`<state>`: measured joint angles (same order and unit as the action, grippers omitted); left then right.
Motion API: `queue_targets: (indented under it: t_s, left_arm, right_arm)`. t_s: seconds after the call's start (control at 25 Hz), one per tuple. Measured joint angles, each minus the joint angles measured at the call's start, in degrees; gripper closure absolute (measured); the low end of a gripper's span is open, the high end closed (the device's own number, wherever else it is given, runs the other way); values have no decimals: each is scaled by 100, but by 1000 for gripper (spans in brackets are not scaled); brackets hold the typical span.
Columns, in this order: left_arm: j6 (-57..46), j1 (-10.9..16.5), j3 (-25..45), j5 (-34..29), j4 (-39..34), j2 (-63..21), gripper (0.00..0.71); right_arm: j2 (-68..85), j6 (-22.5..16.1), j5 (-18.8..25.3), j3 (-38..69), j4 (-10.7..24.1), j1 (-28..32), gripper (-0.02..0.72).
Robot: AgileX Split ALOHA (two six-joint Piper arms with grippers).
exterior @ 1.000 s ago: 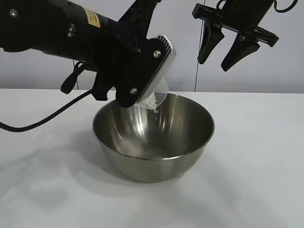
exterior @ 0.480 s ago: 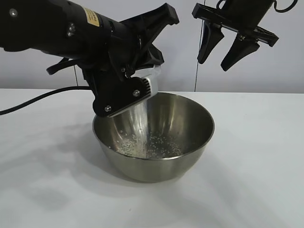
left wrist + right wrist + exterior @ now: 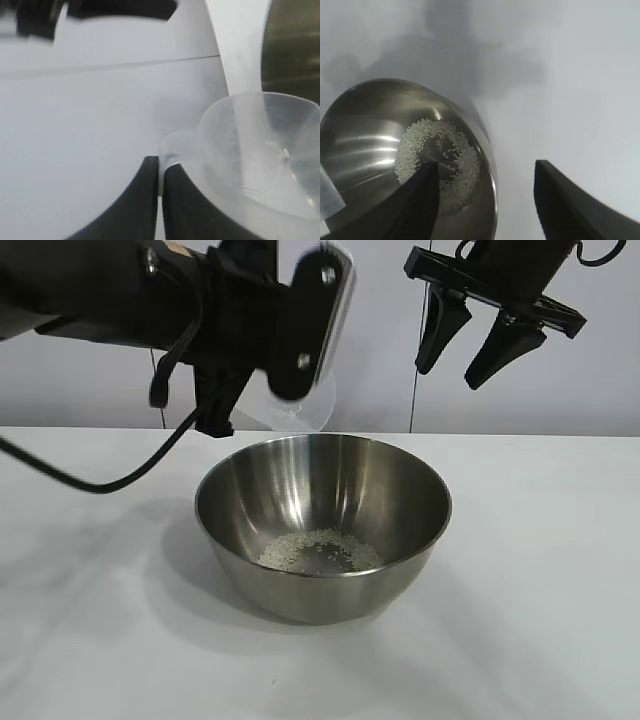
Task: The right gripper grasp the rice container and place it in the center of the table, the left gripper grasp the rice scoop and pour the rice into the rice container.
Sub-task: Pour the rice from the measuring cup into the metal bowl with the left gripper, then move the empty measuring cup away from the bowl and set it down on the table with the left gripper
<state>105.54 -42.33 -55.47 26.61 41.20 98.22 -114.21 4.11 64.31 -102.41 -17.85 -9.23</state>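
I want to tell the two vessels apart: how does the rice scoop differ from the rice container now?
The rice scoop is small, translucent plastic; the rice container is a wide, shiny steel bowl. The scoop looks empty; the container holds the rice. The scoop is held in the air by the left end effector; the container stands on the table. Both are round, open vessels.

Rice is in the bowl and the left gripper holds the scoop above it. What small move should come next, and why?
Probably carry the rice scoop sideways off the bowl and lower it to the table. The rice lies in the rice container, the scoop looks empty in the wrist view, and the left gripper is shut on its handle. The right gripper hangs open, clear.
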Motion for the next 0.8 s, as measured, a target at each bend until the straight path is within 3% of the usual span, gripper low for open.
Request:
queue_targets:
  t_s: [0.16, 0.24, 0.36, 0.48, 0.56, 0.68, 0.8]
  left_arm:
    - [-2071, 264, 0, 45, 1239, -315, 701]
    - [-3120, 597, 0, -11, 1746, -513, 701]
    - [-4521, 1361, 0, -684, 2112, -773, 701]
    - [-5811, 2272, 0, -2101, 2113, -835, 701]
    - [-6167, 2782, 0, -2912, 2026, -824, 701]
    - [-6072, 3286, 0, -3819, 1965, -824, 701]
    - [-5347, 3498, 0, -3730, 1960, -818, 701]
  right_arm:
    - [0, 0, -6, 0, 0, 0, 312]
    - [0, 0, -6, 0, 0, 0, 312]
    - [0, 6, -6, 0, 0, 0, 312]
    - [0, 6, -1, 0, 0, 0, 312]
    - [0, 6, -1, 0, 0, 0, 312]
    - [0, 6, -30, 0, 0, 0, 312]
    - [0, 6, -50, 0, 6, 0, 312]
